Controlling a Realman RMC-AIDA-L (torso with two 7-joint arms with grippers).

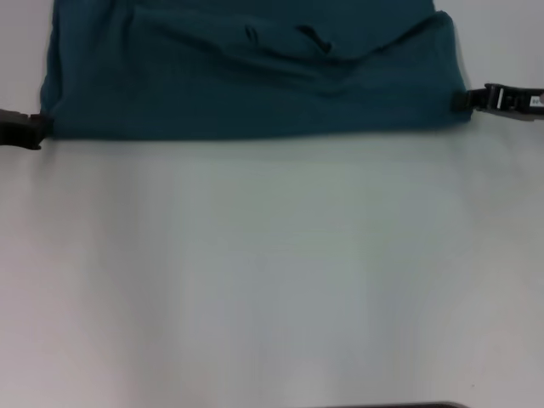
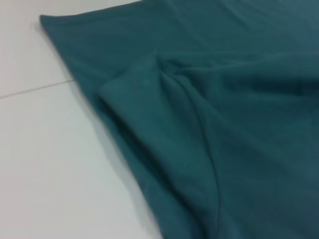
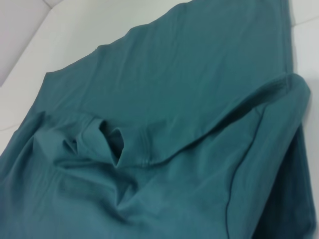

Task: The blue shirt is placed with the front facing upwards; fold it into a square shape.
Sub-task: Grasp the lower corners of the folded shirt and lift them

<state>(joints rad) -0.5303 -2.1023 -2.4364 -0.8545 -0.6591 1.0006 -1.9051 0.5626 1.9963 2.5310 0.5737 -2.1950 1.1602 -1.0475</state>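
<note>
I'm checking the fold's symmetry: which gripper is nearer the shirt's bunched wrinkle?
Right, slightly. The wrinkle on the blue shirt lies right of centre. The right gripper is at the shirt's near right corner, the left gripper at its near left corner.

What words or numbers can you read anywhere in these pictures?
None can be read.
The blue shirt shows only plain teal cloth, with no print in view.
The right gripper has a small pale patch on its body, too blurred to read.
The left gripper shows no writing.

No readable text, labels, brands or numbers anywhere. Blue shirt (image 1: pixel 246 76) shows plain teal fabric only, no print legible in head view or either wrist view.
</note>
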